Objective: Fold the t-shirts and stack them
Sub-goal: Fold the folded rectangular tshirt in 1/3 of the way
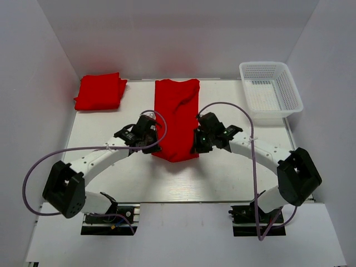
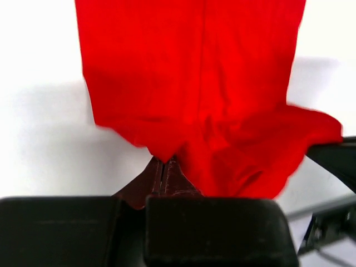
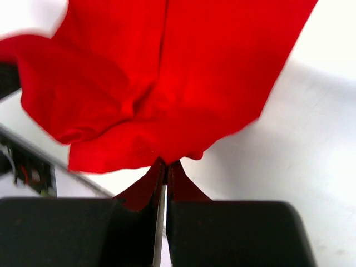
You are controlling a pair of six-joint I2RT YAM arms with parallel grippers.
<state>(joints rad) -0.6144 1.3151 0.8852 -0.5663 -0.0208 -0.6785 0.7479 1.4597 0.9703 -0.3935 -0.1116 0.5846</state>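
Observation:
A red t-shirt [image 1: 176, 117] lies in a long narrow strip down the middle of the table, sleeves folded in. My left gripper [image 1: 153, 146] is shut on its near left corner, and the cloth [image 2: 189, 83] rises out of the pinched fingertips [image 2: 162, 167]. At the near right corner my right gripper [image 1: 196, 146] is shut on the hem, with the cloth [image 3: 183, 72] bunched just above the fingertips [image 3: 166, 169]. The near edge looks lifted and rumpled. A second red t-shirt [image 1: 100, 92] lies folded at the back left.
A white mesh basket [image 1: 271, 92] stands at the back right corner of the table. White walls close in the left, back and right sides. Purple cables loop above each arm.

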